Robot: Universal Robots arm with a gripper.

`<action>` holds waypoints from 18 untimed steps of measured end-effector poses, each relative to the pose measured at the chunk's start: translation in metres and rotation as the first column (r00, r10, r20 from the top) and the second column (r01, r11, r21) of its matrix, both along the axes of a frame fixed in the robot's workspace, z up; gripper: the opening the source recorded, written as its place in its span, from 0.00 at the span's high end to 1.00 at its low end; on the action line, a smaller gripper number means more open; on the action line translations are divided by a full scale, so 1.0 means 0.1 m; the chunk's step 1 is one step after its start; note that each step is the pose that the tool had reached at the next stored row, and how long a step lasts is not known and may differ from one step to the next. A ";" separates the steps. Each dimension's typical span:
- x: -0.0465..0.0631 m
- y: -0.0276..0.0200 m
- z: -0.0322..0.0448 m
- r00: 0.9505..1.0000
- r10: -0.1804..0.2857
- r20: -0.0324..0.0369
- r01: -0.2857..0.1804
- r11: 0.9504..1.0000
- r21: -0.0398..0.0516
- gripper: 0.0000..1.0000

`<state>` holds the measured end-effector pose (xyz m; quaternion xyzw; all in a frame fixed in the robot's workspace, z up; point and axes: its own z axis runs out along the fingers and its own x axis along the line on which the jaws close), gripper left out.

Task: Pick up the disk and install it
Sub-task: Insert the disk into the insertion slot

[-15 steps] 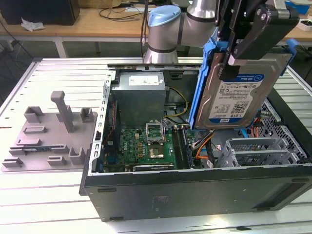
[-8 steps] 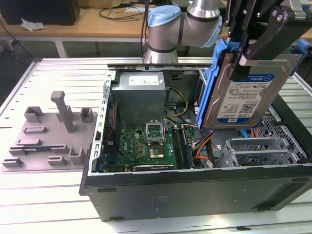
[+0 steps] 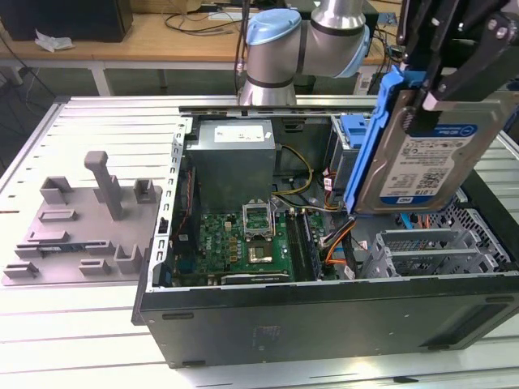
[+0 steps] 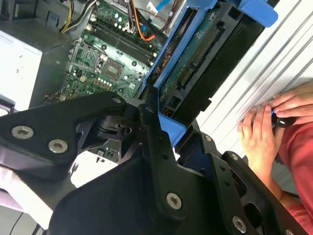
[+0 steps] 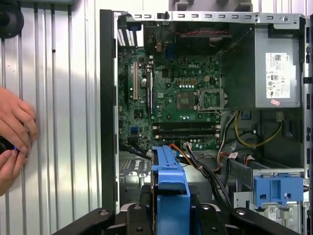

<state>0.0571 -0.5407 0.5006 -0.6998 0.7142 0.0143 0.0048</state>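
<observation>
Gripping the disk [image 3: 434,166] at two o'clock in the exterior view, the end effector [image 3: 426,97] may snag cables [image 3: 336,243] if tilted.

The arm [image 3: 302,42] holds its hand [image 3: 442,87] raised and pointing straight down, clamped tight on the upper edge of the disk [image 3: 426,162].

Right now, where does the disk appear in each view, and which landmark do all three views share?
Exterior view: the disk hangs tilted in the gripper above the open case, at the exterior view's right.
Second wrist view: the disk, circuit side showing, beside the motherboard.
First wrist view: the disk edge-on, before the motherboard.
Shared landmark: the motherboard.
</observation>
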 end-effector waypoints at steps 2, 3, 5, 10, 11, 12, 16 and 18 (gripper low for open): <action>0.05 -0.003 -0.001 1.000 -0.001 0.000 0.001 1.000 0.001 0.64; 0.08 -0.005 -0.001 1.000 -0.001 0.000 0.001 1.000 0.001 0.64; 0.14 -0.009 -0.002 1.000 -0.002 0.000 0.002 1.000 0.002 0.64; 0.32 -0.020 -0.006 1.000 -0.004 0.000 0.004 1.000 0.005 0.64; 0.36 -0.022 -0.007 1.000 -0.004 0.000 0.004 1.000 0.005 0.64; 0.39 -0.022 -0.007 1.000 -0.004 0.000 0.004 1.000 0.006 0.64; 0.49 -0.024 -0.010 1.000 -0.005 0.000 0.005 1.000 0.007 0.64; 0.53 -0.024 -0.013 1.000 -0.005 0.000 0.005 1.000 0.008 0.64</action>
